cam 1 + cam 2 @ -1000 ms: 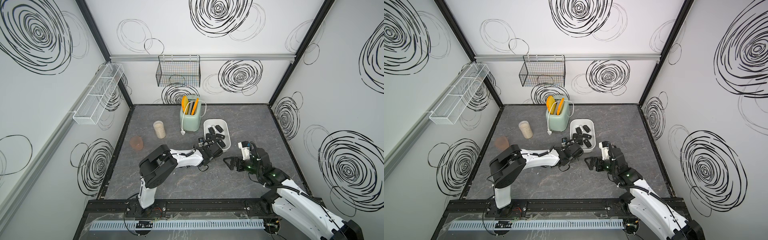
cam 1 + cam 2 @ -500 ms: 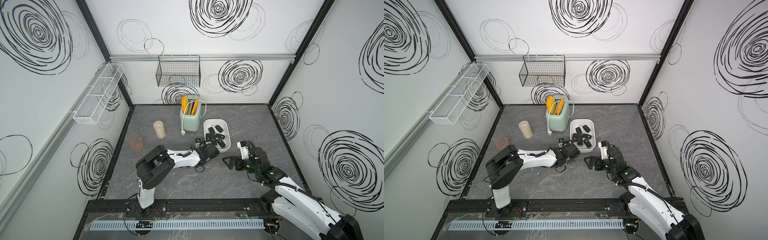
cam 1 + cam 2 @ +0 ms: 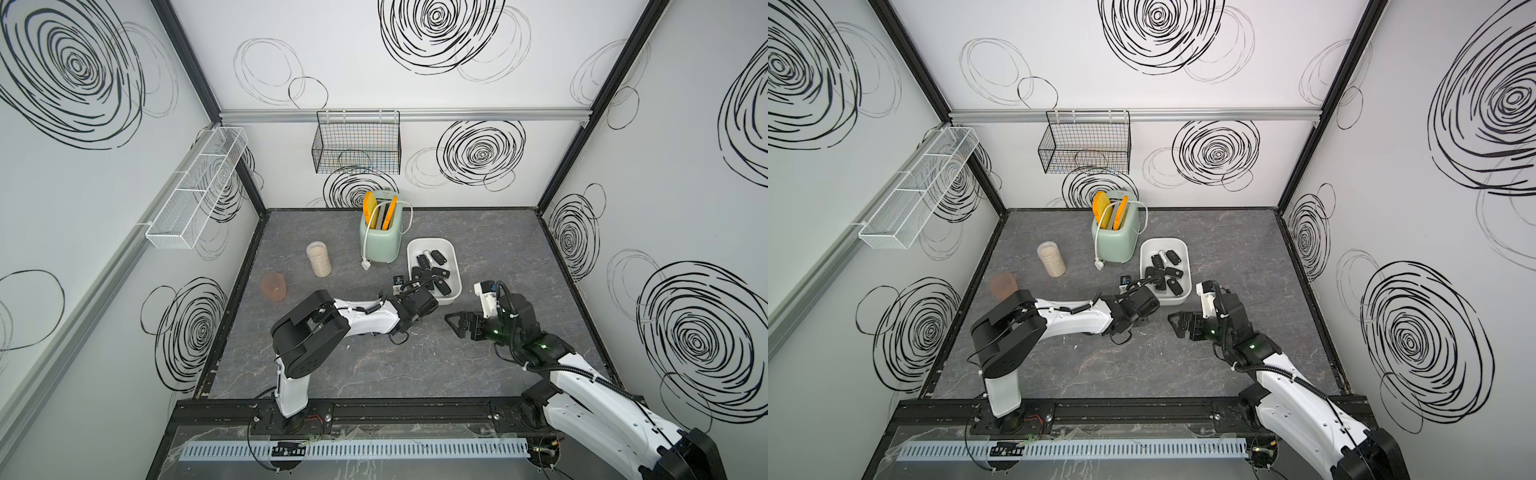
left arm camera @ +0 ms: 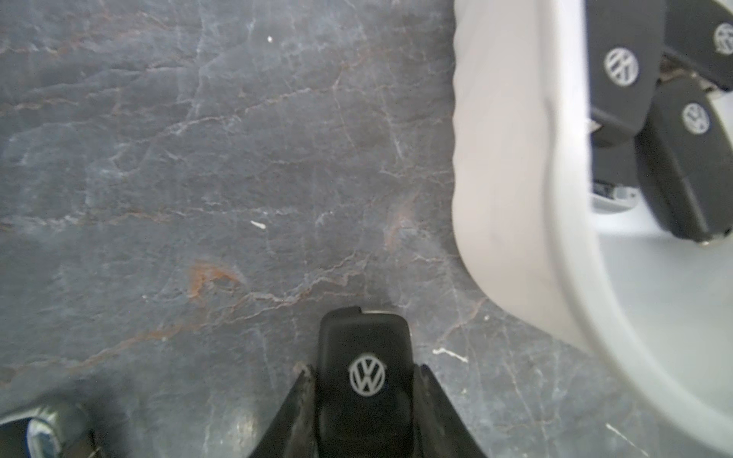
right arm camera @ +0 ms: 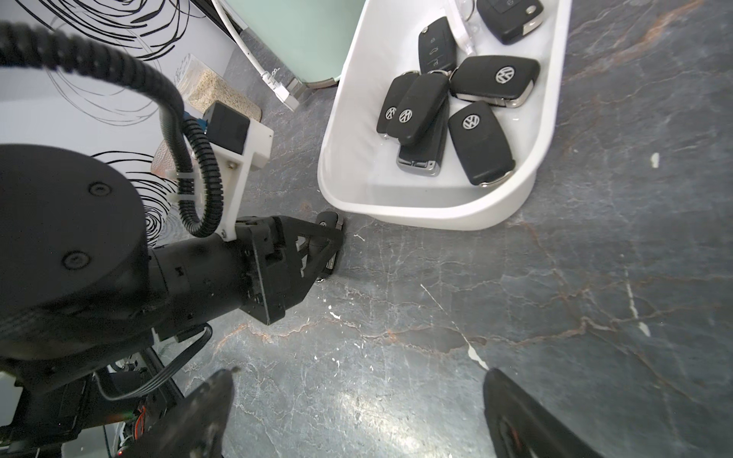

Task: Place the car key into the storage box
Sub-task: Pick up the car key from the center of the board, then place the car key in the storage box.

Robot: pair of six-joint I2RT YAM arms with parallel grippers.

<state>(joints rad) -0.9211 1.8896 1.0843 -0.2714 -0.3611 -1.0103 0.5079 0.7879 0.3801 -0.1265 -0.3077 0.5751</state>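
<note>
A black car key (image 4: pixel 363 337) with a silver round badge sits between the fingers of my left gripper (image 4: pixel 364 370), which is shut on it, low at the slate floor. In the right wrist view the car key (image 5: pixel 331 220) and left gripper (image 5: pixel 333 242) are just outside the near-left corner of the white storage box (image 5: pixel 436 220). The storage box (image 3: pixel 430 240) holds several black keys (image 5: pixel 480 142). My right gripper (image 5: pixel 357 374) is open and holds nothing. It hovers over bare floor in front of the box and shows in both top views (image 3: pixel 453 326) (image 3: pixel 1177 324).
A mint toaster (image 3: pixel 380 241) with orange slices and a loose white cord stands just left of the box. A grain-filled jar (image 3: pixel 318 259) and a brownish cup (image 3: pixel 273 286) stand further left. A black wire basket (image 3: pixel 357 147) and a white mesh rack (image 3: pixel 195 191) hang on the walls.
My left jaws have closed onto the car key beside the box corner. The left wrist shifted slightly sideways. The right arm has barely moved.
</note>
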